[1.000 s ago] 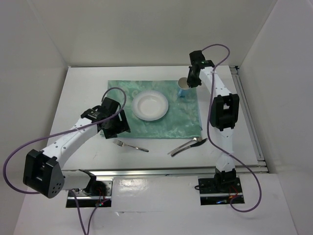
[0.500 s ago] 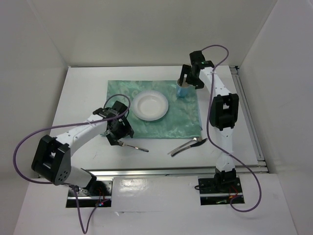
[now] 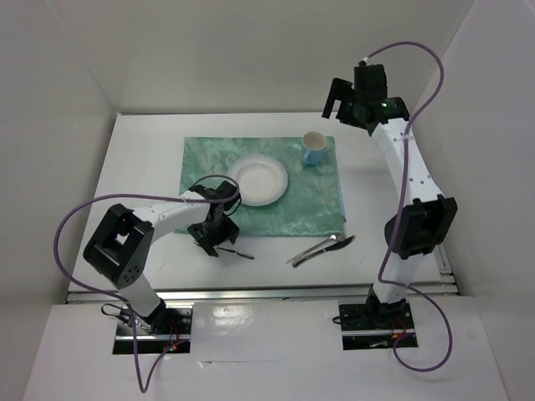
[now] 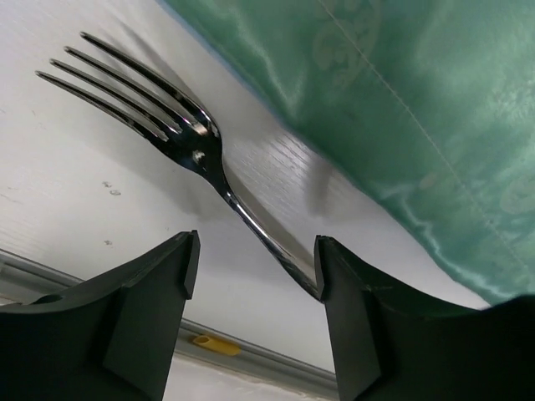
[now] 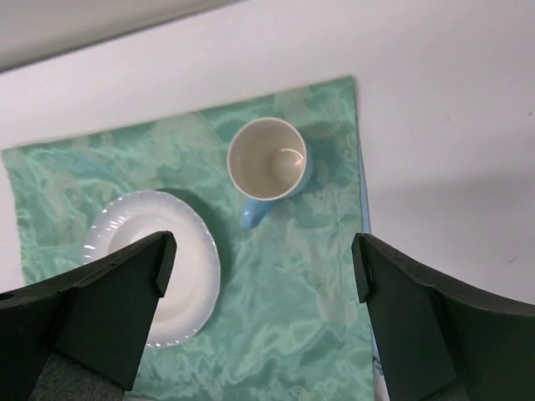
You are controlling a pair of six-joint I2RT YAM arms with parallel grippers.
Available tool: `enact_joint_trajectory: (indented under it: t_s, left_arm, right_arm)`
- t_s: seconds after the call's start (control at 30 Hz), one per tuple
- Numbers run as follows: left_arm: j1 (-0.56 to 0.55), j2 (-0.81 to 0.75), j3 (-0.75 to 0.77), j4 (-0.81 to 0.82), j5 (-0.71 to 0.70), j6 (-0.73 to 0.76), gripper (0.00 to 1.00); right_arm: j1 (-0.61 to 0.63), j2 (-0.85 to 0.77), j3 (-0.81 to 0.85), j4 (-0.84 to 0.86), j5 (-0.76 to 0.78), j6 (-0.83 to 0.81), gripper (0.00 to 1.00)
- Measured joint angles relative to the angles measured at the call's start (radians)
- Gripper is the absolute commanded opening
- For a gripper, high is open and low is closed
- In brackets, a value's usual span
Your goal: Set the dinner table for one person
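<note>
On the white dinner table (image 3: pixel 142 167) lies a green placemat (image 3: pixel 309 205) with a white plate (image 3: pixel 257 180) and a blue cup (image 3: pixel 313 148) standing upright on it. A fork (image 3: pixel 242 254) lies on the table in front of the mat. My left gripper (image 3: pixel 216 242) is down over it. In the left wrist view the fork (image 4: pixel 180 134) has its handle between the open fingers of the left gripper (image 4: pixel 257 267), against the right one. My right gripper (image 3: pixel 344 98) hangs open high above the cup (image 5: pixel 269 160), nothing between its fingers (image 5: pixel 125 292).
A spoon and a knife (image 3: pixel 322 246) lie together on the table just off the mat's front right corner. A metal rail (image 3: pixel 251 292) runs along the near edge, close in front of the fork. The plate (image 5: pixel 167 259) sits left of the cup.
The right gripper opened, let go of the cup and rose up and back from it. The left arm swung right and came down over the fork's handle, its jaws narrowing a little.
</note>
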Motion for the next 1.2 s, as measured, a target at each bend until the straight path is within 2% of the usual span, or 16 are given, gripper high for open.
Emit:
enact_joint_trajectory:
  t_s: [0.07,0.23,0.37,0.4,0.43,0.53,0.67,0.9,1.03,1.2]
  left_arm:
    - [0.0,0.002,-0.007,0.004,-0.01,-0.03,0.72]
    - [0.001,0.026,-0.033,0.024,-0.025,-0.076,0.56]
    - [0.002,0.03,-0.031,0.031,-0.022,-0.092,0.28]
    - [0.002,0.03,-0.031,0.027,-0.022,-0.093,0.11]
    - [0.002,0.028,-0.031,0.016,-0.02,-0.091,0.01]
    - [0.002,0.0,-0.04,-0.005,-0.037,-0.084,0.0]
    - [0.002,-0.087,-0.018,-0.104,-0.11,0.026,0.0]
    - [0.026,-0.099,0.279,-0.253,-0.261,0.349,0.0]
    - [0.103,-0.026,0.416,-0.234,-0.288,0.545,0.0]
    - [0.168,0.216,0.586,-0.217,-0.307,0.727,0.0]
  right_arm:
    - [0.0,-0.055,-0.021,0.014,0.0,-0.005,1.0]
    - [0.0,-0.1,-0.058,0.034,0.003,-0.024,1.0]
    - [-0.003,-0.1,-0.095,0.032,0.008,-0.032,1.0]
    - [-0.004,-0.1,-0.101,0.032,0.008,-0.034,1.0]
    - [-0.005,-0.1,-0.106,0.032,0.008,-0.034,1.0]
    - [-0.01,-0.1,-0.113,0.034,0.01,-0.038,1.0]
    - [-0.015,-0.112,-0.142,0.035,0.011,-0.046,1.0]
    - [-0.022,-0.206,-0.289,0.048,-0.022,-0.051,1.0]
    - [-0.024,-0.322,-0.461,0.057,-0.018,-0.043,1.0]
    - [-0.045,-0.486,-0.696,0.065,-0.038,-0.005,1.0]
